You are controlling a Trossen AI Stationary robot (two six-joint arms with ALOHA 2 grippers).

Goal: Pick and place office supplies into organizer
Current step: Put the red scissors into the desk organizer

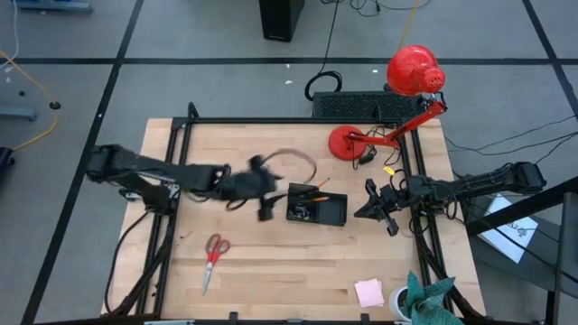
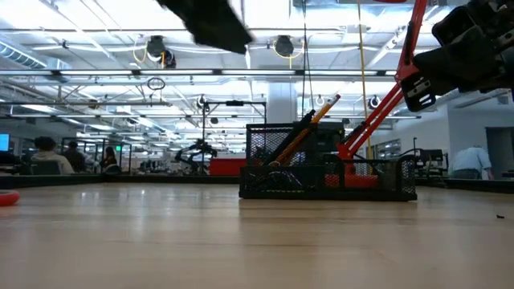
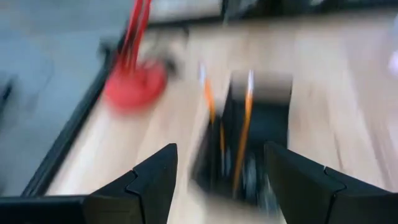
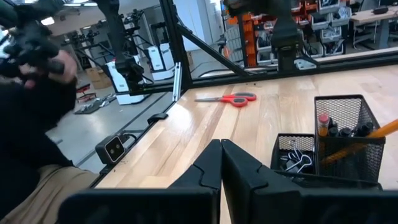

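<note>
The black wire-mesh organizer point(image 1: 317, 208) sits mid-table with 2 orange pencils point(image 3: 245, 121) leaning out of its tall cup. The left gripper point(image 3: 217, 180), fingers spread wide and holding nothing, hangs just at its 9 o'clock edge; a careless sweep from there could knock the pencils or shove the light organizer. The right gripper point(image 4: 221, 163), fingers pressed together and empty, waits at the organizer's 3 o'clock. The red-handled scissors point(image 1: 213, 255) at 7 o'clock lie flat and may slip. The pink sticky-note pad point(image 1: 368, 292) at 5 o'clock lies near the table edge.
</note>
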